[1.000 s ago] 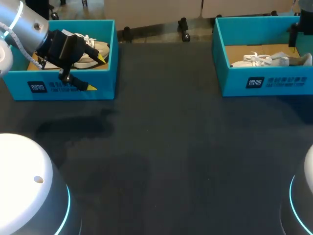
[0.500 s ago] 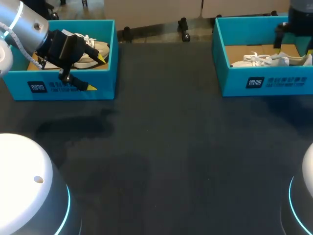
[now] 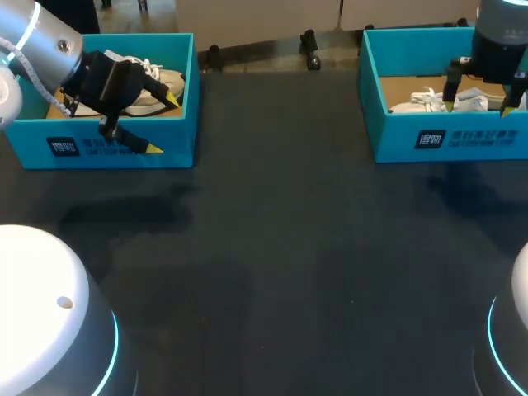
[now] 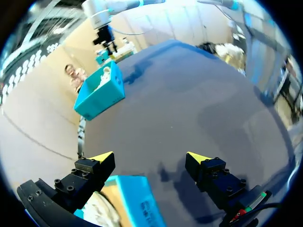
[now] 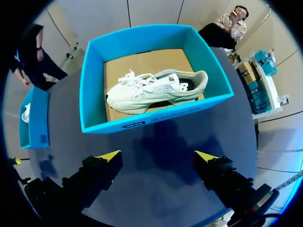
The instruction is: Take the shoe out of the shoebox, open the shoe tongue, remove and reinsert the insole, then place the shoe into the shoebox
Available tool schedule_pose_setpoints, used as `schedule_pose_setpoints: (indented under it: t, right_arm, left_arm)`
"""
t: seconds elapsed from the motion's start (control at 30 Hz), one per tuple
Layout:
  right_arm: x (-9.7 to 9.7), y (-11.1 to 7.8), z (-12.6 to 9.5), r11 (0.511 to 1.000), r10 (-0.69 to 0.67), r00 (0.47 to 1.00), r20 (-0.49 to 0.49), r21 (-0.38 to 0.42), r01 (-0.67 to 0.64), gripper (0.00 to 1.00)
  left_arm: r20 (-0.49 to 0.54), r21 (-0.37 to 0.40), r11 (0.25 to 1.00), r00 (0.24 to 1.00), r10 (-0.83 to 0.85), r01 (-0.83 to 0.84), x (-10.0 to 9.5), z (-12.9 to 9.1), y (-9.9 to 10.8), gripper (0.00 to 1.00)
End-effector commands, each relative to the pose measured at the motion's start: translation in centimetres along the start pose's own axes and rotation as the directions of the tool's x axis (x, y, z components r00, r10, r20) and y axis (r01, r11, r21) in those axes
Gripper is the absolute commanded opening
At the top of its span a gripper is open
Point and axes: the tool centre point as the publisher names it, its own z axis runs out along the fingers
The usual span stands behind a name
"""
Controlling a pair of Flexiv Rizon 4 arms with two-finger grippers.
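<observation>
**Right Arm Poised Over Boxed Shoe**

A white shoe [image 5: 151,90] lay on its side on the cardboard floor of the right shoebox [image 3: 445,140], a teal carton open at the top, its laces toward one end wall and its heel toward the other. The right gripper [image 5: 157,156] hung above that box's front wall, just on the near side of the shoe, with its yellow-tipped fingers spread wide and nothing between them. In the head view the right gripper [image 3: 477,106] covered part of the shoe, and whether a fingertip touched the box could not be told.

Well apart from the right shoebox, across the dark table [image 3: 289,272], stood a second shoebox [image 3: 107,148] of the same teal (it, too, held a pale shoe [image 3: 153,82]). There the left gripper [image 3: 162,123] straddled the carton's front wall, one finger inside beside the shoe and the other outside. Its jaws stood apart, clamped on nothing.
</observation>
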Motion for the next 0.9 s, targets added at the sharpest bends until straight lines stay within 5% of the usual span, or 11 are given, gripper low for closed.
schedule_pose_setpoints:
  t: [0.03,0.4,0.9]
  right_arm:
    - [-0.2,-0.4,0.0,0.999,0.002,1.000,-0.004,-0.033,-0.002,1.00]
    - [-0.2,-0.4,0.0,0.999,0.002,1.000,-0.004,-0.033,-0.002,1.00]
    - [-0.2,-0.4,0.0,0.999,0.002,1.000,-0.004,-0.033,-0.002,1.00]
  left_arm:
    - [-0.048,0.008,0.991,0.989,0.137,-0.137,-1.8,-0.5,1.0,1.00]
    - [-0.135,0.029,0.875,0.865,0.483,-0.484,-6.5,-2.8,3.8,1.00]
    - [-0.352,-0.168,0.640,0.652,0.672,-0.750,-12.3,-4.4,12.0,1.00]
